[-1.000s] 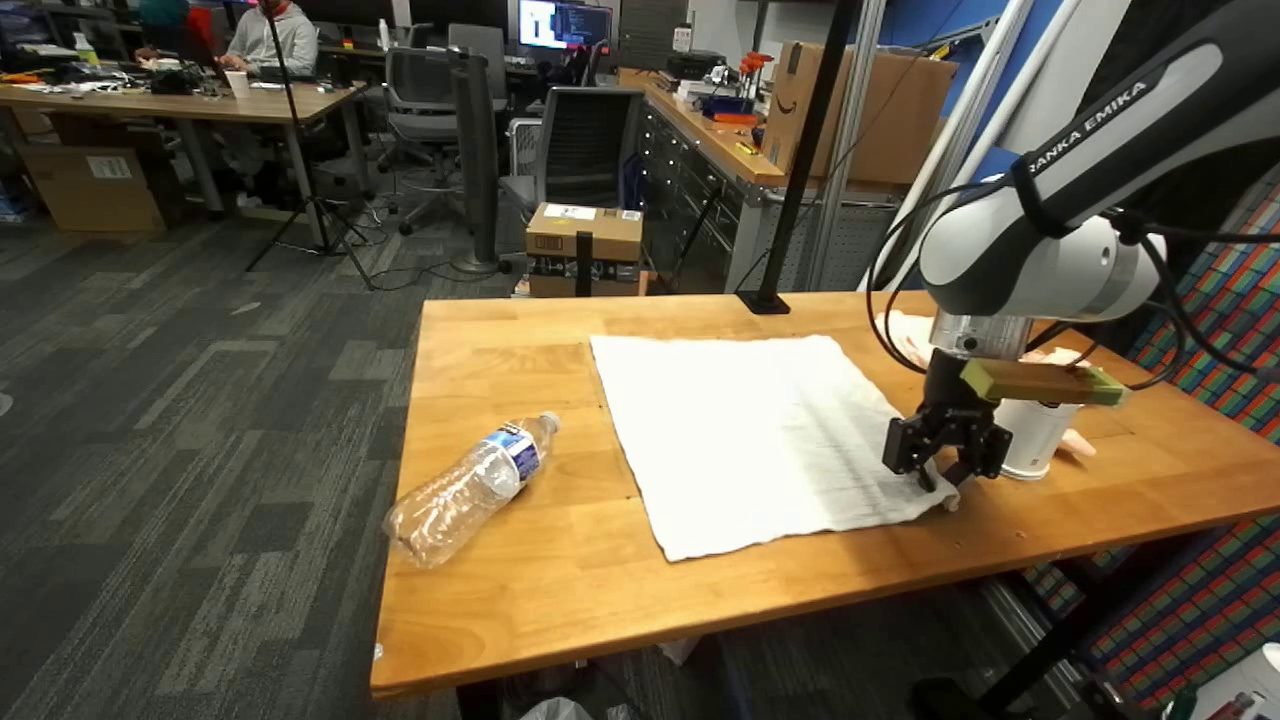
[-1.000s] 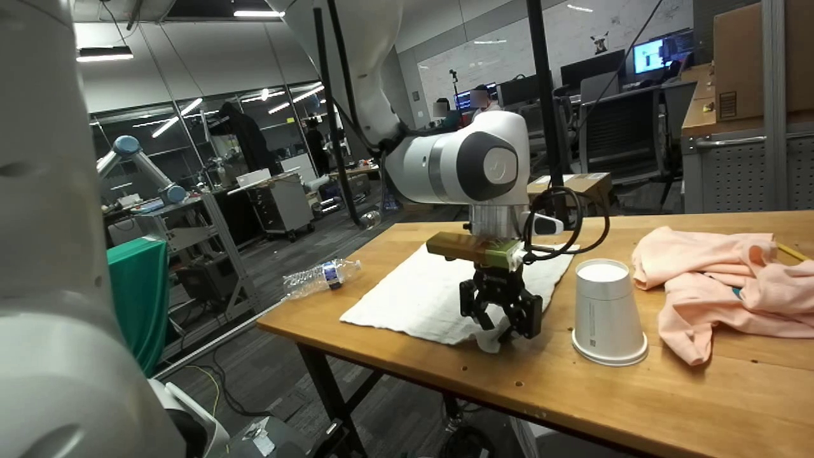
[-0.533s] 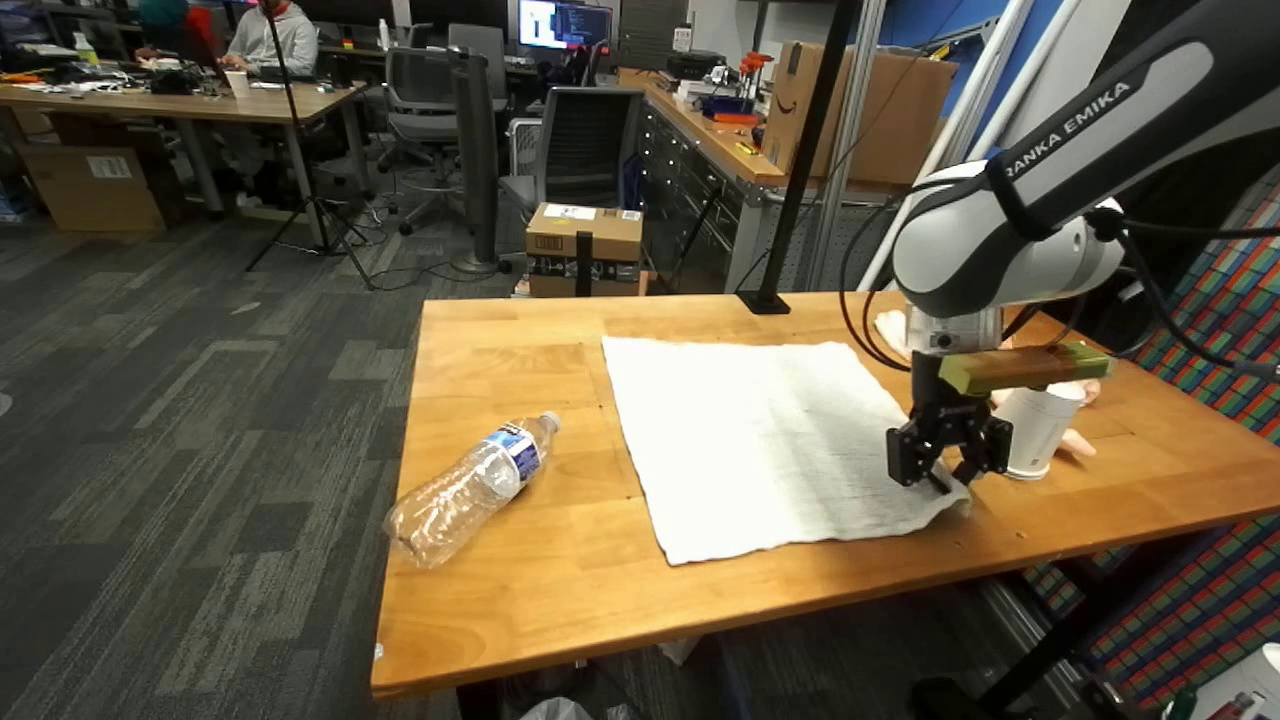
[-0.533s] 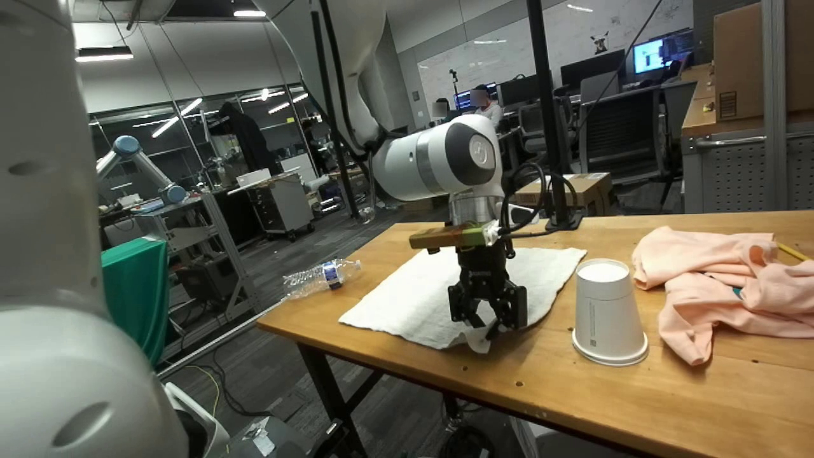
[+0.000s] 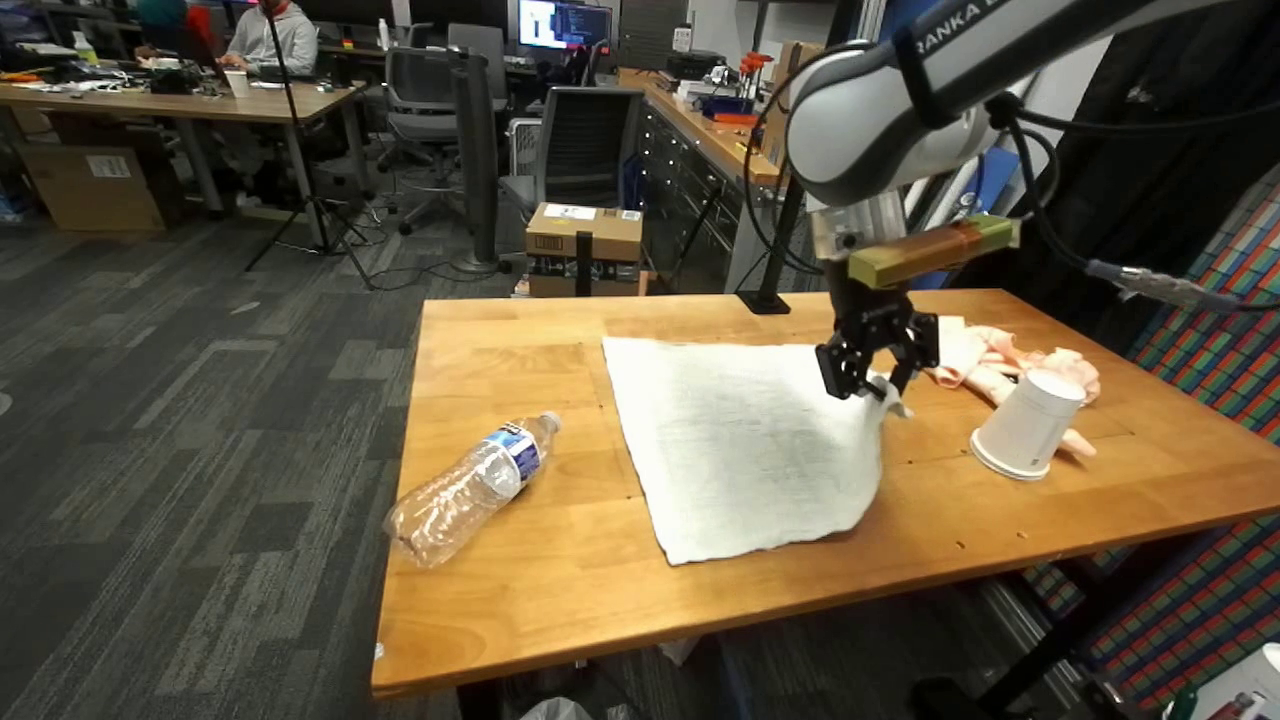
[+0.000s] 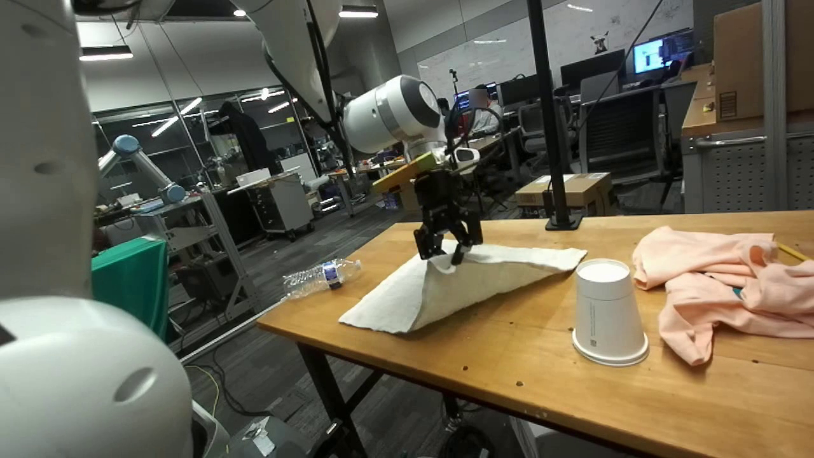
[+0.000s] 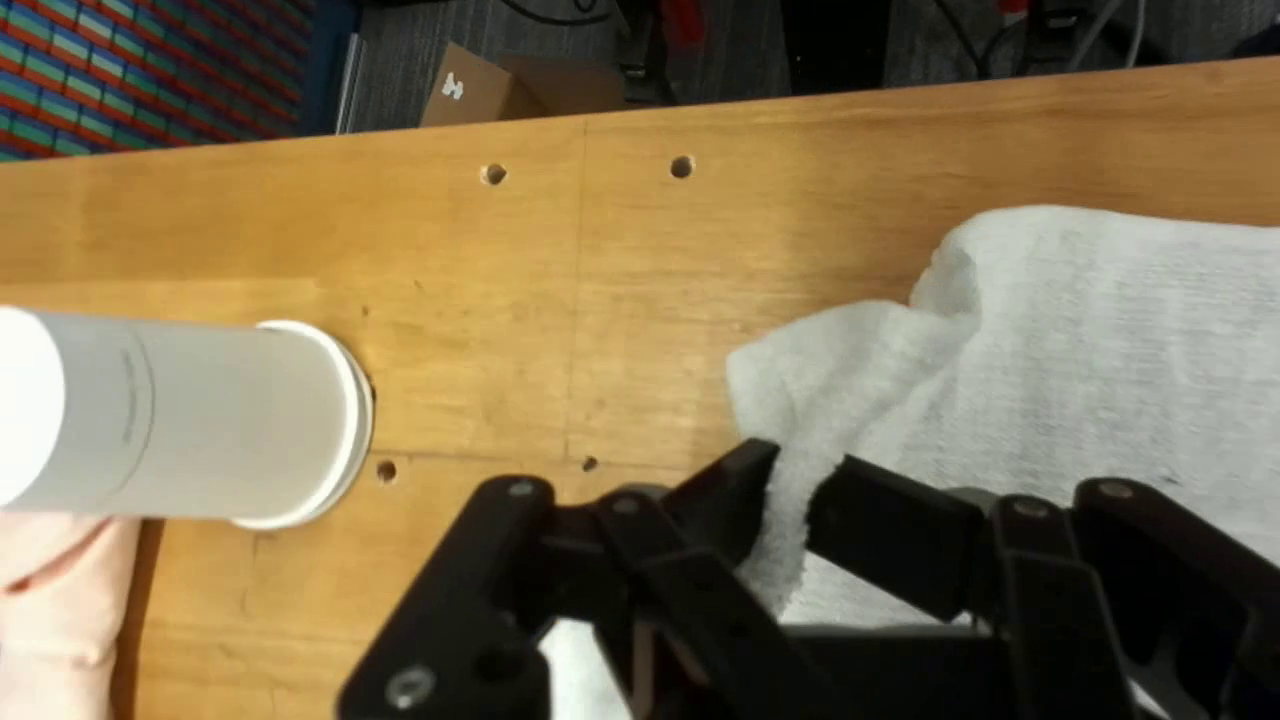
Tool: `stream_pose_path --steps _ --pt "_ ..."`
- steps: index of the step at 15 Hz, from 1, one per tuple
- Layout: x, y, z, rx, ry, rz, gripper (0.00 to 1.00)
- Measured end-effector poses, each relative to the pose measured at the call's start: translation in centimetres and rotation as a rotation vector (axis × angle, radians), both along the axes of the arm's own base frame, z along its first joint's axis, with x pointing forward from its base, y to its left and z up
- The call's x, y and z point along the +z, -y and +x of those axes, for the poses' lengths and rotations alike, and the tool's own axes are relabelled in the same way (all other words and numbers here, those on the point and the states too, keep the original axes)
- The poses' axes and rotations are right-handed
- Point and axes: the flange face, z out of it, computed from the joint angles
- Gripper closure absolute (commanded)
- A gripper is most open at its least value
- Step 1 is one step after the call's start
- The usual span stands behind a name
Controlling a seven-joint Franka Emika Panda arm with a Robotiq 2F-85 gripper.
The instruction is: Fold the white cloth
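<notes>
The white cloth (image 5: 740, 450) lies on the wooden table, mostly flat, with its near corner raised in my grip. In an exterior view the cloth (image 6: 489, 286) rises in a slanted fold from the table. My gripper (image 5: 884, 388) holds the corner above the table and is tilted; it also shows in the other camera's exterior view (image 6: 448, 256). In the wrist view my fingers (image 7: 795, 500) pinch a strip of the cloth (image 7: 1100, 350) between their tips, and a loose flap sticks out past them. The cloth's underside is partly hidden.
An upturned white cup (image 5: 1030, 425) stands beside the cloth, also in the wrist view (image 7: 220, 420). A crumpled pink cloth (image 6: 718, 280) lies beyond it. A clear plastic bottle (image 5: 470, 490) lies left of the cloth. A black post (image 6: 553, 127) stands at the table's edge.
My gripper has lifted and moved back over the cloth, away from the table's near edge and the cup, tilting. The held corner has come up and folded inward with it.
</notes>
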Motion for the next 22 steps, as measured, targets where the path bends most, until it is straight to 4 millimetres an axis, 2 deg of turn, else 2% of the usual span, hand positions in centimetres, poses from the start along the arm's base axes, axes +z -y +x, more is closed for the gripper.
stream_pose_path --steps 2,4,7,9,12,16,21,22 --pt "1.8 -3.6 1.8 0.048 0.018 0.005 0.89" --pt "2.9 -7.1 3.7 0.092 0.044 0.020 0.89" --pt "3.2 -11.3 6.5 0.130 0.093 0.048 0.88" --pt "3.0 -13.3 8.3 0.124 0.126 0.057 0.89" --pt "2.8 -15.5 10.6 0.095 0.172 0.061 0.89" --pt "3.6 -16.9 13.2 0.022 0.236 0.056 0.89" --pt "4.7 -18.5 14.8 -0.080 0.266 0.081 0.90" --pt "4.6 -18.9 14.9 -0.094 0.263 0.087 0.65"
